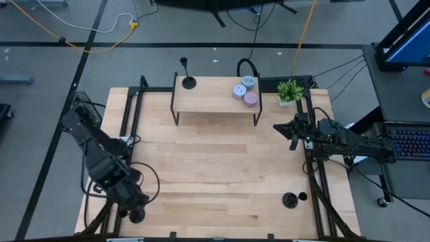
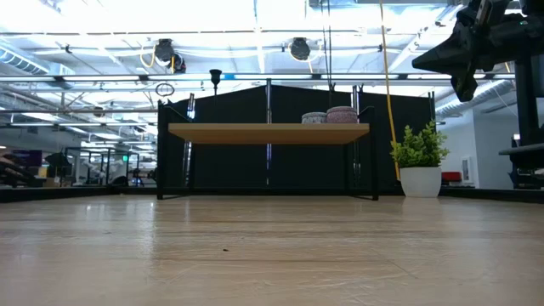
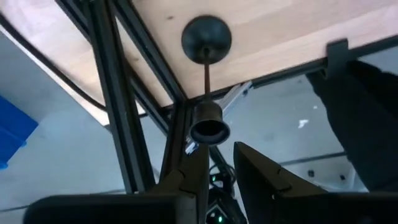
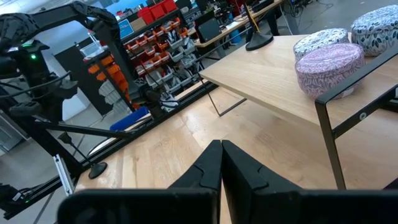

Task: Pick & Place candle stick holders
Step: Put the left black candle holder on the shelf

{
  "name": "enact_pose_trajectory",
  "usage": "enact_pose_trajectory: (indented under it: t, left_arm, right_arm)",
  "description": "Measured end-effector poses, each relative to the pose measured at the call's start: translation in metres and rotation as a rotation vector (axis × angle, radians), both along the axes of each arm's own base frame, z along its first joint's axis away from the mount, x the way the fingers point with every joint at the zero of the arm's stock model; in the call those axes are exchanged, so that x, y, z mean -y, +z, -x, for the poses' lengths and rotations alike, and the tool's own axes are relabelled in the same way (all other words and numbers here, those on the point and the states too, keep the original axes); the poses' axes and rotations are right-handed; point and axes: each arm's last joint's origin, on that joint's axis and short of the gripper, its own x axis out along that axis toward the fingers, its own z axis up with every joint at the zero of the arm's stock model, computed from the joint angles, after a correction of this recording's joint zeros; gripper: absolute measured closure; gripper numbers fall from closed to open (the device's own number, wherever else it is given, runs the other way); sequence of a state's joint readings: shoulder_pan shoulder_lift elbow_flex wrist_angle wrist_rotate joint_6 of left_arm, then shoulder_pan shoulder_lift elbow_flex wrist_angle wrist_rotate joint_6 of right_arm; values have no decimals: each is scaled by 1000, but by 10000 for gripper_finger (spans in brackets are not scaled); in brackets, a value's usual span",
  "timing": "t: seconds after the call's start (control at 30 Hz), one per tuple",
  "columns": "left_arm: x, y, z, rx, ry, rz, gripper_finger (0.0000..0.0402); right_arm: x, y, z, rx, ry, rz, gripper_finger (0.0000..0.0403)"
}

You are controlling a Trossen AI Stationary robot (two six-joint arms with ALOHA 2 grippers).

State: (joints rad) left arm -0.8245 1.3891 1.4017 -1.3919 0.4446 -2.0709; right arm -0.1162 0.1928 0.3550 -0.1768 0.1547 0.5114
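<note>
L gripper (image 3: 214, 168), near table's (image 1: 222, 168) front-left corner, fingers slightly open and empty above a standing candle stick holder (image 3: 206, 81), axis pointing straight out from claw, base disc farthest; R gripper (image 4: 222, 163) closed, empty, by right edge; another holder (image 1: 188, 79) on shelf's (image 1: 215, 101) left end.

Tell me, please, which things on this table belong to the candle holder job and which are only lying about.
Belong to the job:
- shelf candle holder
- right-corner candle holder
- left-corner candle holder

Only lying about:
- three round pucks
- potted plant
</note>
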Motion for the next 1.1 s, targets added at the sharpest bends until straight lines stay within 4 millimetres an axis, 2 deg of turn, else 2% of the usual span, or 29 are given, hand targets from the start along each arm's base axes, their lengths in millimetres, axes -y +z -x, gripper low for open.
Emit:
enact_pose_trajectory:
  t: [0.23,0.47,0.6,0.87,1.1]
  left_arm:
    - [10,0,13,-22,16,-37,303]
    - [17,-1,24,-42,14,-53,231]
    - [18,-9,27,-61,20,-78,202]
    - [24,-24,23,-36,9,-45,195]
    - [24,-29,23,-41,4,-54,195]
  right_arm:
    - [0,0,0,0,0,0,401]
    - [0,0,0,0,0,-1,401]
    - [0,0,0,1,0,-1,401]
    - [0,0,0,0,-1,-1,401]
    - [0,0,0,1,-1,-4,401]
